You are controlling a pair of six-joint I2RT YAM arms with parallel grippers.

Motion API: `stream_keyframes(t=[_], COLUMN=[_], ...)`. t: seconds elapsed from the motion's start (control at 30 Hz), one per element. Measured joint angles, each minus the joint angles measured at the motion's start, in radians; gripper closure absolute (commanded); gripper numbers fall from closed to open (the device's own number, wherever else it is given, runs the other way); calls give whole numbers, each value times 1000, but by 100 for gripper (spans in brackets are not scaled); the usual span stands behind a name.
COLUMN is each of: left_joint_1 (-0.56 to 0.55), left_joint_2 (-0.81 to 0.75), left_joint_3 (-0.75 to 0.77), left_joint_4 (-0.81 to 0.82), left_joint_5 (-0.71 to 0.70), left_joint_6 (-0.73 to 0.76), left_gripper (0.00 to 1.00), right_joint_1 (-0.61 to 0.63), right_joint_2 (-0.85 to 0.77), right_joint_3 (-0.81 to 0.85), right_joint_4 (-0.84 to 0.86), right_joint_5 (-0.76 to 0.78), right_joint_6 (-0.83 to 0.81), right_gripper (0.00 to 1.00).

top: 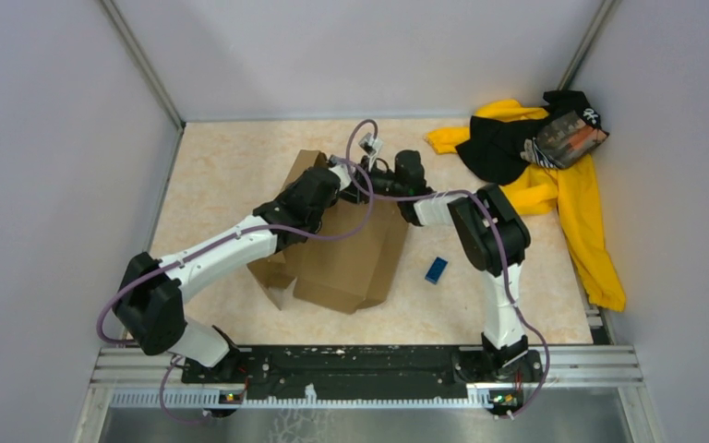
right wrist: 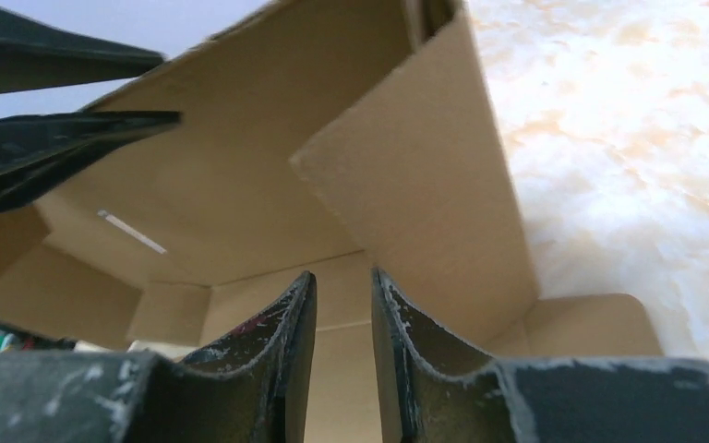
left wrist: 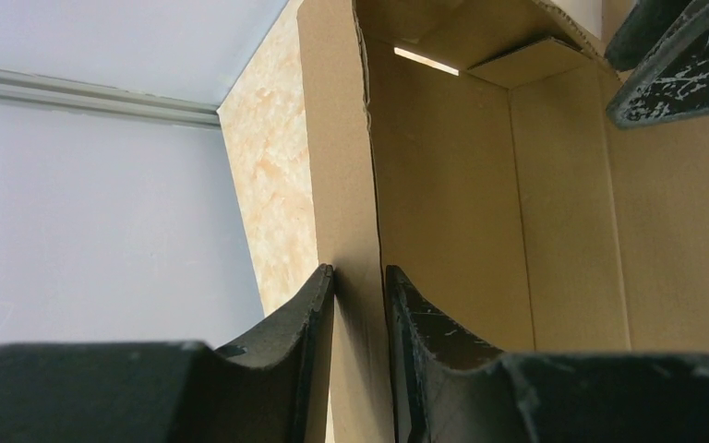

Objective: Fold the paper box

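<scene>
Left tool (left wrist: 360, 277), wrist view: both fingers (left wrist: 305, 332) press on either side of an upright wall of the box (left wrist: 452, 212). The gap between them is narrow and filled by the cardboard, so the grip is on that wall. Box interior lies to the right of the wall, bench (left wrist: 272, 185) to its left.

Right tool (right wrist: 342, 277), wrist view: jaws slightly parted, nothing between them. The tips sit inside the box, above a floor panel. One flap stands tilted just ahead and to the right of the tips. Cannot tell if it touches them. The left tool's fingers show at upper left, at the far wall.

Top view: box sits mid-bench, partly raised, with one wall up at the far left and brown panels spread toward the near side. Both arms reach in from the near edge and meet over the box's far end, tools close together. The left arm crosses above the box's left part.

Blue block (top: 437, 269) lies on the bench just right of the box, not touching it. Yellow-and-black cloth (top: 577, 208) is heaped in the far right corner, well apart from the box. Black rail (top: 360, 360) along the near edge carries both bases.
</scene>
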Motion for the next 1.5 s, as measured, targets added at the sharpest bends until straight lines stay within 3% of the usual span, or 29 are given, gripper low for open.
stream_keyframes(t=[0.1,0.3,0.4,0.57,0.83,0.93,1.07,1.5], left_joint_1=[0,0,0,-1,-29,-43,-53,-62], left_joint_2=[0,0,0,0,24,43,63,80], left_joint_3=[0,0,0,0,-2,-1,5,20], left_joint_4=[0,0,0,0,10,17,16,-5], left_joint_5=[0,0,0,0,-33,-67,-99,-125], left_joint_6=[-1,-1,-1,-1,3,6,9,4], left_gripper=[69,69,69,69,69,69,69,69], right_joint_1=[-18,-122,-182,-209,-189,-183,-165,-89], right_joint_2=[4,116,179,254,307,320,331,369], right_joint_3=[-13,-5,15,87,171,190,199,305], right_joint_4=[122,541,610,616,588,565,521,399], right_joint_5=[-63,-149,-156,-166,-198,-204,-208,-219], right_joint_6=[105,441,536,604,582,546,477,315], right_gripper=[73,76,78,72,66,63,44,31])
